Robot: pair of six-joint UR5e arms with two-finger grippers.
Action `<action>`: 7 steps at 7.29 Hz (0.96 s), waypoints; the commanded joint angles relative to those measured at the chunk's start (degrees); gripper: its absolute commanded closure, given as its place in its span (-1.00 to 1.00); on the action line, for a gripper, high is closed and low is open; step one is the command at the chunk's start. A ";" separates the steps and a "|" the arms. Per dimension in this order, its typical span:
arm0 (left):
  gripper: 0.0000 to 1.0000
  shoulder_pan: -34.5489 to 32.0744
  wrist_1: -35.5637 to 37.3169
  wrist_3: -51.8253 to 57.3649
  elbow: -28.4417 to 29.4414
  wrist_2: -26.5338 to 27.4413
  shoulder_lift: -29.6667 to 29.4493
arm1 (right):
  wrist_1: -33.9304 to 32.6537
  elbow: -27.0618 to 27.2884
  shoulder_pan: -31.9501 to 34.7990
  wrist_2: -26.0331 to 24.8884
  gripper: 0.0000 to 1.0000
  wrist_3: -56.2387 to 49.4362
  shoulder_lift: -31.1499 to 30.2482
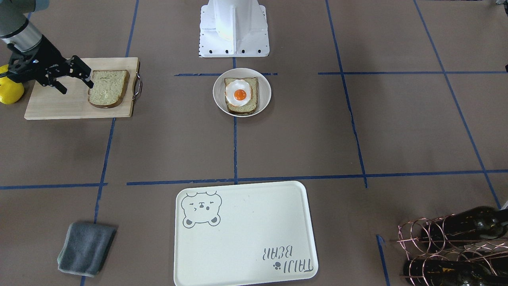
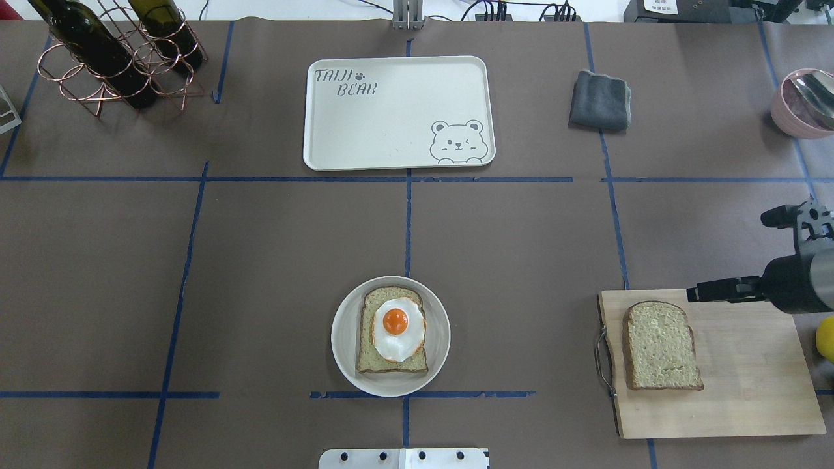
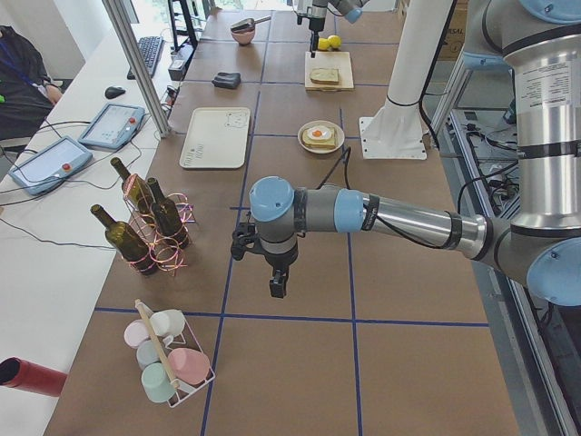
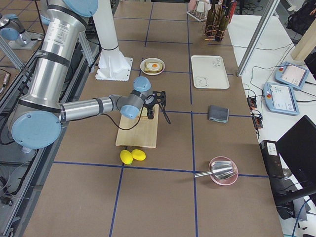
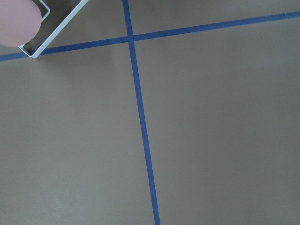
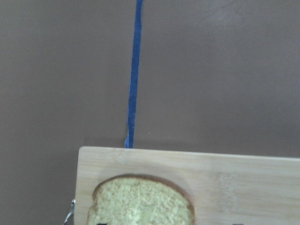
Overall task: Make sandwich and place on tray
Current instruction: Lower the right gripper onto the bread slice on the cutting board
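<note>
One bread slice [image 1: 241, 106] with a fried egg [image 1: 239, 94] on top lies on a small white plate [image 1: 218, 99] at the table's middle, near the robot base. A second bread slice [image 1: 108, 88] lies alone on the wooden cutting board [image 1: 59, 105]; its top edge shows in the right wrist view [image 6: 143, 201]. My right gripper [image 1: 77, 87] hovers over the board beside that slice, open and empty. The cream bear tray [image 1: 246, 230] is bare. My left gripper [image 3: 277, 282] hangs over bare table far from the food; I cannot tell if it is open.
Yellow lemons [image 1: 8, 93] lie beside the board under the right arm. A grey cloth [image 2: 601, 99] and a pink bowl with a scoop [image 2: 805, 101] are on the right half. A copper rack with wine bottles [image 2: 111, 58] stands far left. A mug rack [image 3: 168, 359] is near the left arm.
</note>
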 commanded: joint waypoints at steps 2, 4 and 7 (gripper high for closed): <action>-1.00 0.02 -0.01 -0.07 -0.34 -0.09 -0.06 | 0.82 0.88 -7.62 -5.93 -0.29 4.48 -2.75; -1.00 0.02 -0.01 -0.07 -0.34 -0.09 -0.06 | 9.15 -3.06 -7.80 -6.02 -0.27 4.57 -4.34; -1.00 0.02 -0.01 -0.07 -0.43 -0.09 -0.15 | 9.61 -3.78 -8.32 -6.02 -0.17 4.75 -4.08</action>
